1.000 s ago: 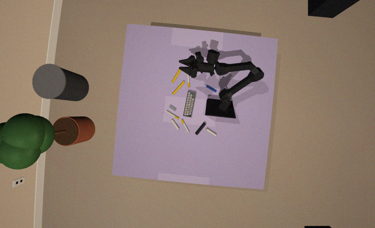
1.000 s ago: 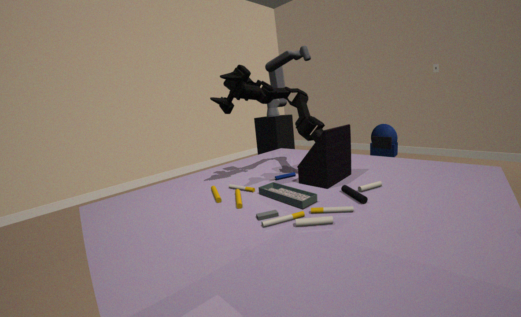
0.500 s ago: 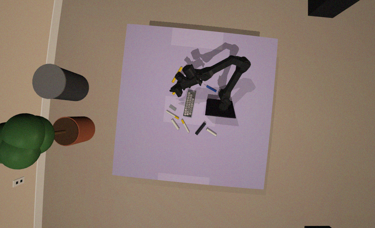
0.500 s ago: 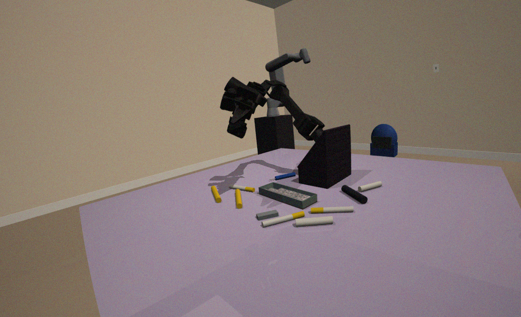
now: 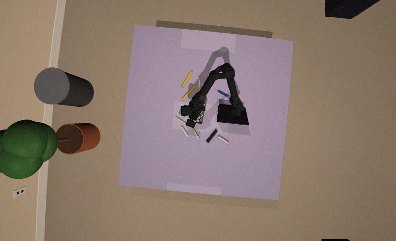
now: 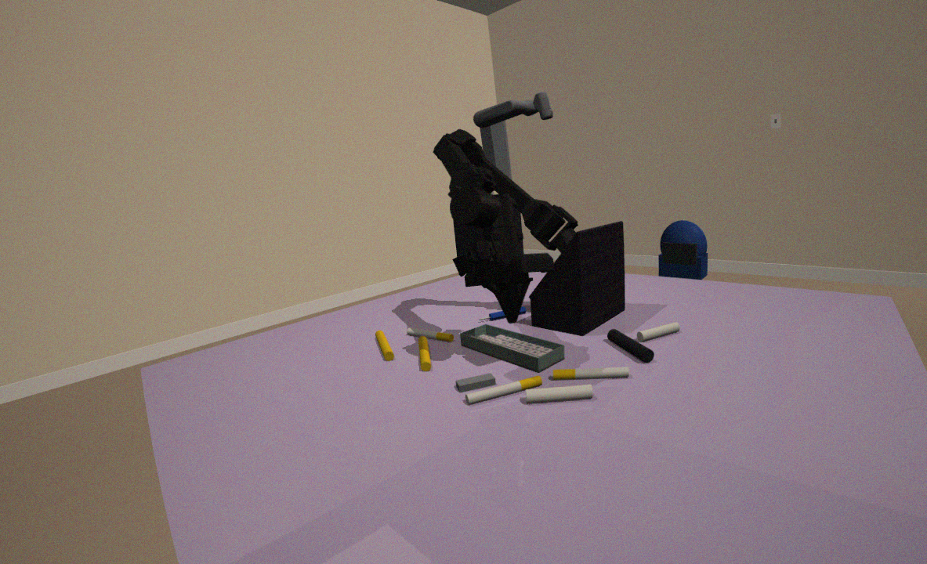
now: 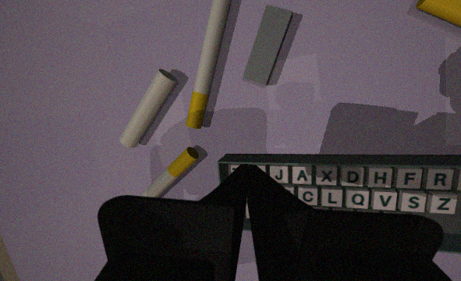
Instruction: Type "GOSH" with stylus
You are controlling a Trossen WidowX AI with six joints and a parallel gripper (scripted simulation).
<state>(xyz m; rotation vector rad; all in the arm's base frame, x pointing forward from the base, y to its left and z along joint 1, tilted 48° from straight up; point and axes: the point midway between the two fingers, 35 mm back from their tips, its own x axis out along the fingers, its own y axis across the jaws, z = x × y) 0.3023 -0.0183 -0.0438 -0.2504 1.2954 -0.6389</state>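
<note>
Hand (image 7: 246,173) is pressed together, both fingers meeting at a point with nothing between them. It holds no stylus. Tip points down over 1 short end of the keyboard (image 7: 370,187), just above the first keys of the top row; J, A, X, D, H run off to the side in the wrist view.

Stylus (image 5: 223,93) lies flat on the purple surface (image 5: 151,155). It is the thin blue stick, well apart from the hand, on the far side of the keyboard and close to the arm's black base block (image 5: 232,114). From above it sits in the gap between the 2 arm links. Its long axis runs diagonally, with the thin tip toward the upper left of the top view and the blue body toward the base. In the exterior view only a bit of blue shows behind the fingertips.

Judgement: typing can't start, as the grasp comes first. The hand would need to open, travel back toward the base and turn its jaws across that diagonal. The white and yellow cylinders (image 7: 148,108) near the hand are distractors.
</note>
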